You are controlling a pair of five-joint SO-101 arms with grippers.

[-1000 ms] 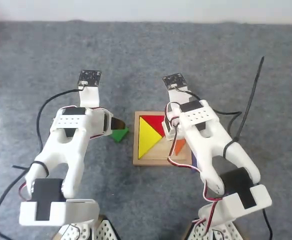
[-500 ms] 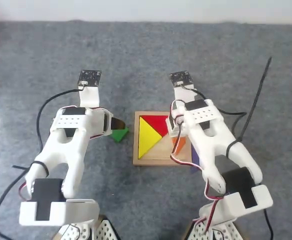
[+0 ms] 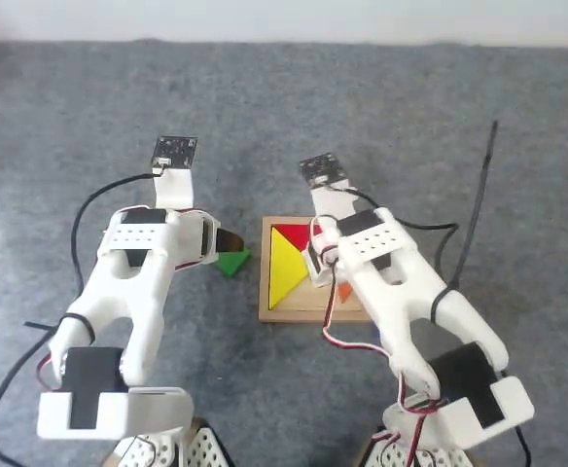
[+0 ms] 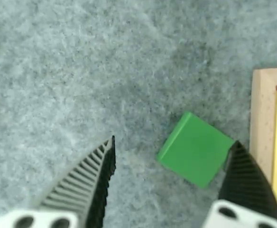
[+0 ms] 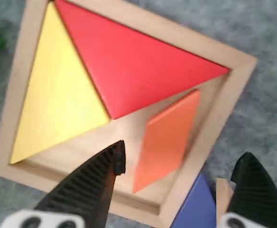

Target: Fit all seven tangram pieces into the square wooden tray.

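The square wooden tray [image 3: 265, 292] holds a yellow triangle [image 5: 58, 99] and a red triangle [image 5: 133, 66]. An orange parallelogram [image 5: 167, 140] lies in the bare part of the tray, close along one rim. My right gripper [image 5: 181, 161] hangs open just above it, a finger on either side, gripping nothing. A blue piece [image 5: 193, 209] lies on the carpet outside the tray's corner. A green square piece [image 4: 195, 148] sits on the carpet beside the tray rim [image 4: 259, 118]. My left gripper [image 4: 169, 180] is open around it, one fingertip at its edge.
Grey carpet covers the table. The left arm stands beside the tray [image 5: 224, 109], and the right arm [image 3: 381, 263] hides its right half in the high view. Cables trail beside each arm, and a black cable [image 3: 474, 214] rises at the right.
The right arm has swung left over the tray, after a small shift to the right. The left arm and the green piece have stayed put.
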